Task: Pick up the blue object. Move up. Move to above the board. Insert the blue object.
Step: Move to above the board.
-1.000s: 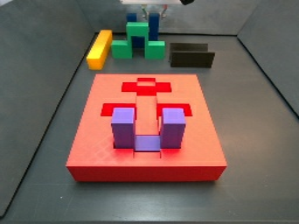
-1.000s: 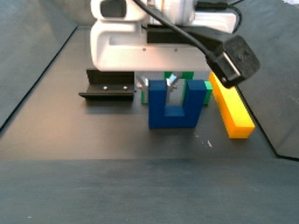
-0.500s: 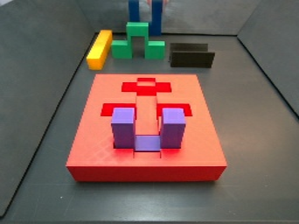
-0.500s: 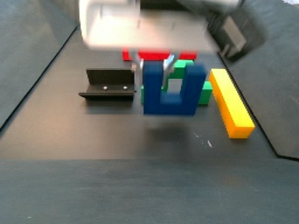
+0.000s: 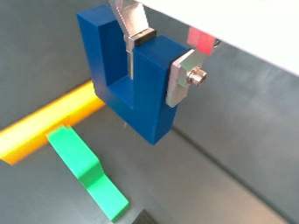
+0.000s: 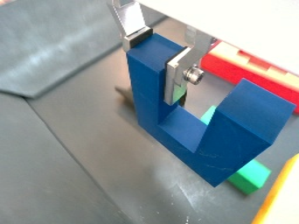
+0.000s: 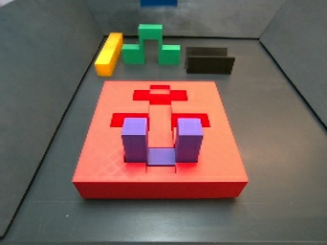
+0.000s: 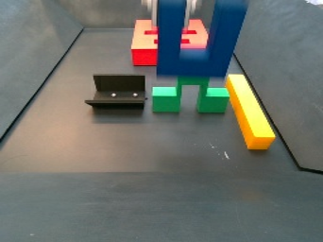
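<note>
Gripping one prong of the blue object [image 5: 131,74], the jaws [image 5: 159,54] hold it clear of the desk [image 8: 139,180]; in both wrist views the flat silver fingers [image 6: 177,73] clamp that prong from either side, and the block hangs well above the floor. It is a smooth, dark blue plastic U with square-edged prongs; a side view [image 8: 202,38] shows it high over the green block [image 8: 190,97], its upper part cut off by the frame, with the jaws themselves out of sight there.

The board [image 7: 160,139] is a thick red slab with a faintly ribbed top and shaped recesses, lying in the middle of the desk. A purple U-shaped block [image 7: 163,141] stands in a recess at one end of it, prongs up; a cross-shaped recess [image 7: 161,94] sits open at the other end.

Beyond the board, near the desk's back edge, a long yellow bar [image 7: 109,53] lies toward one corner, the stepped green block beside it, and the dark L-shaped fixture [image 7: 209,60] on the other side of that. All three are apart from the board.

The desk is matte dark grey with light scuffs [image 8: 228,149] and is ringed by low grey walls that slope outward.
</note>
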Controlling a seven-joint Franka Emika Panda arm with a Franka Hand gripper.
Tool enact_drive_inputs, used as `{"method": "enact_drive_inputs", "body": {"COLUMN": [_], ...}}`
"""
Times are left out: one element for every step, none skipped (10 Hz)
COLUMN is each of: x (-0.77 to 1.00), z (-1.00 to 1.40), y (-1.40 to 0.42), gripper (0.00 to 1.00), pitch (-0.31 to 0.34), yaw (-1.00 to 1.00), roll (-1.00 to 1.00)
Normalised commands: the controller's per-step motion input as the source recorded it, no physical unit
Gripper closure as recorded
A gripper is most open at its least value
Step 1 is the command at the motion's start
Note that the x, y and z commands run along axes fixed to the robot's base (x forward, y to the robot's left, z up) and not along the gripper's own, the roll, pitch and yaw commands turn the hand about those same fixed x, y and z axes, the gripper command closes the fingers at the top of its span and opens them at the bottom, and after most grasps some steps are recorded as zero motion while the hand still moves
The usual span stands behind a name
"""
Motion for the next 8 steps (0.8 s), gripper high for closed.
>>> {"method": "enact_drive_inputs", "body": {"x": [0.05, 0.03, 0.02, -0.12, -0.13, -0.13, -0.13, -0.13], "z": [1.40, 0.68, 0.28, 0.15, 0.15, 0.15, 0.15, 0.15], "y": [0.01, 0.01, 0.00, -1.40, -1.40, -1.40, -1.40, -1.40], "gripper": [1.00, 1.00, 1.00, 1.00, 1.00, 1.00, 1.00, 1.00], "pitch": [0.056, 0.099, 0.089, 0.436, 0.383, 0.298, 0.146, 0.101], "yaw": [0.00, 0.00, 0.01, -0.07, -0.03, -0.02, 0.00, 0.00], "roll": [0.00, 0.00, 0.01, -0.03, 0.02, 0.05, 0.00, -0.01]}}
